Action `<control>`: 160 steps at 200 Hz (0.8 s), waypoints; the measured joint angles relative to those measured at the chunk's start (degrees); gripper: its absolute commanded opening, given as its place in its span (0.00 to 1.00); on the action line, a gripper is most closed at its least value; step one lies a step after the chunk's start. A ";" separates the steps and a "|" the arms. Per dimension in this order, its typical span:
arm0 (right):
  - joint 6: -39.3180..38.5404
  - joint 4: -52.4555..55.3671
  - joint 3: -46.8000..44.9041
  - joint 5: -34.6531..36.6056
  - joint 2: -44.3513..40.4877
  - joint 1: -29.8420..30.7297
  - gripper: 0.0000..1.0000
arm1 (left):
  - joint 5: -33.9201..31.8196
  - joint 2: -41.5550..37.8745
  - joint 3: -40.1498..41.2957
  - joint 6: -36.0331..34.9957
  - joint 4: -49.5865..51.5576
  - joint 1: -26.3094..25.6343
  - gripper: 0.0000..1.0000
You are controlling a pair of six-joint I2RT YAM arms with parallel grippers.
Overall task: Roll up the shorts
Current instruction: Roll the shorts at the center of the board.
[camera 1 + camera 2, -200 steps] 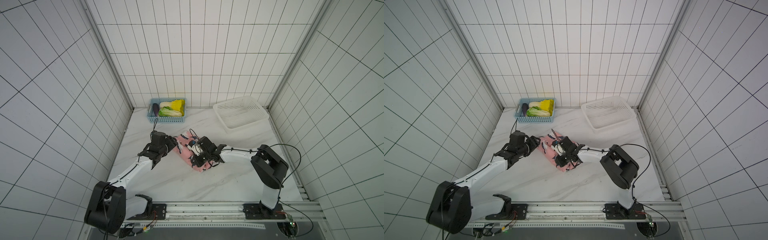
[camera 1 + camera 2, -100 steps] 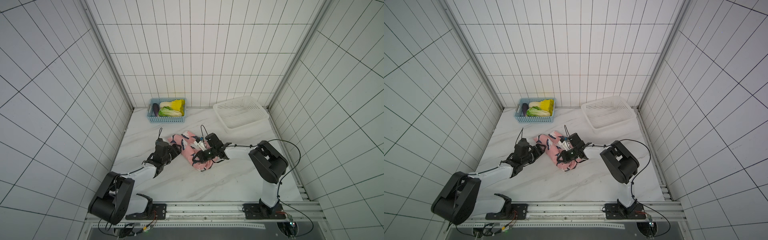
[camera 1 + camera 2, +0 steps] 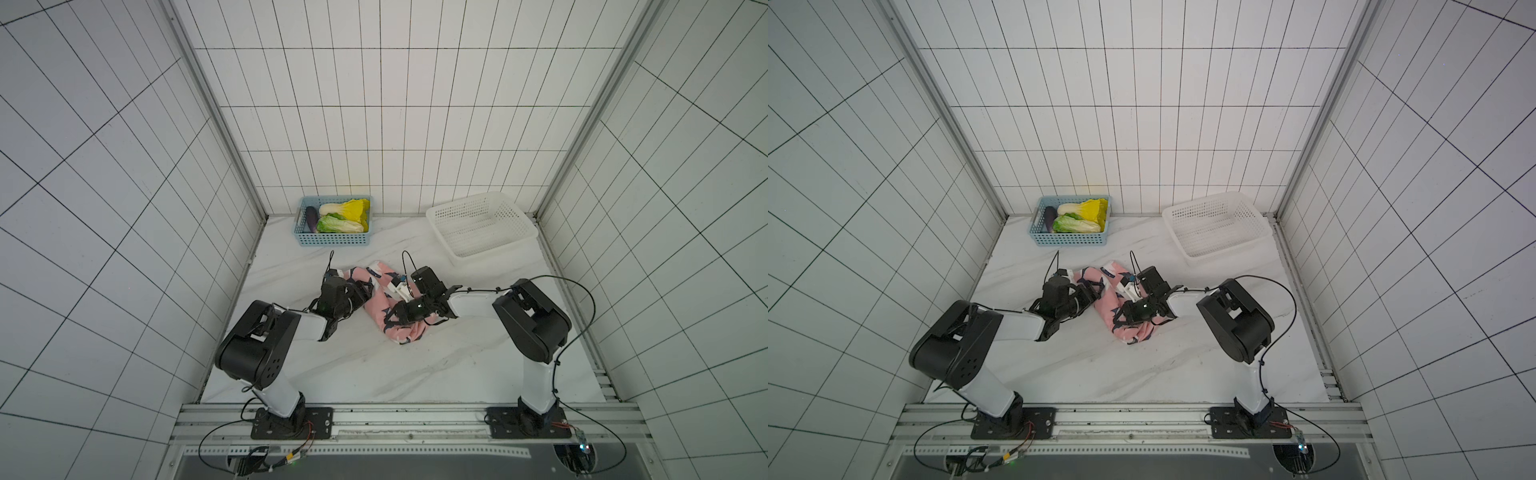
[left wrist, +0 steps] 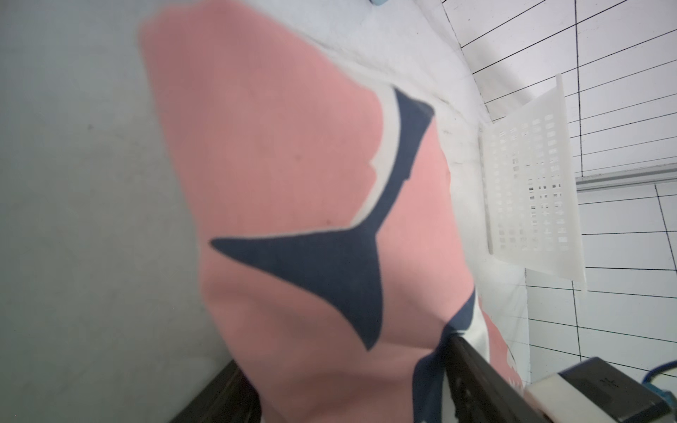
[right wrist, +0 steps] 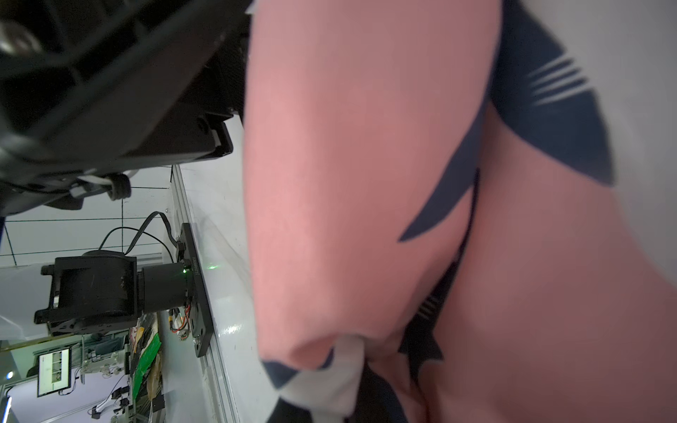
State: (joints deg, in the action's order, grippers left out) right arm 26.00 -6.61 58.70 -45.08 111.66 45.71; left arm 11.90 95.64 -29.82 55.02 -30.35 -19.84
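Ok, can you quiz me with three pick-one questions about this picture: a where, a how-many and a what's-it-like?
1. Where is the blue basket? A) by the back wall B) by the front rail C) in the middle
2. How many baskets stand on the table? A) one B) two C) four
3. The shorts are A) spread flat B) bunched in a lump C) hanging up

1 A: it sits right against the tiles.
2 B: the blue one and the white basket.
3 B: the pink fabric lies crumpled together.

Robotics lab: tiled booth walls (image 3: 395, 104), alu mounting rail (image 3: 415, 419), bkgd monitor (image 5: 53, 371).
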 measured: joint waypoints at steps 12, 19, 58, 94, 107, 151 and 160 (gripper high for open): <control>0.31 -0.33 0.00 -0.72 0.24 -0.20 0.05 | 0.35 1.44 -0.48 0.46 -1.18 0.00 0.57; 0.44 -0.44 0.00 -1.07 0.35 -0.37 0.05 | 0.50 2.25 -0.94 0.72 -1.38 0.02 0.49; 1.01 -0.92 0.00 -2.71 0.87 -1.31 0.09 | 1.70 5.40 -1.90 2.78 -2.40 0.11 0.07; 0.68 0.20 -0.02 -2.47 0.72 -1.92 0.32 | 1.77 4.50 -2.49 2.82 -0.72 0.11 0.00; -0.33 2.08 -0.02 -1.01 0.04 -1.95 0.39 | 1.38 3.06 -3.13 2.38 2.14 0.02 0.00; -6.34 14.93 0.04 11.63 -8.61 -1.70 0.59 | -2.99 -4.13 -5.53 -0.61 13.33 -1.99 0.00; -7.82 17.86 0.31 15.26 -10.54 -1.09 0.64 | -3.85 -4.94 -5.79 -0.92 14.84 -2.27 0.00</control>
State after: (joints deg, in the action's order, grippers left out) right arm 18.17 11.25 59.00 -29.82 101.12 44.62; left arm 8.05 90.70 -35.62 54.11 -15.51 -22.11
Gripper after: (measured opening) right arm 0.591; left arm 0.071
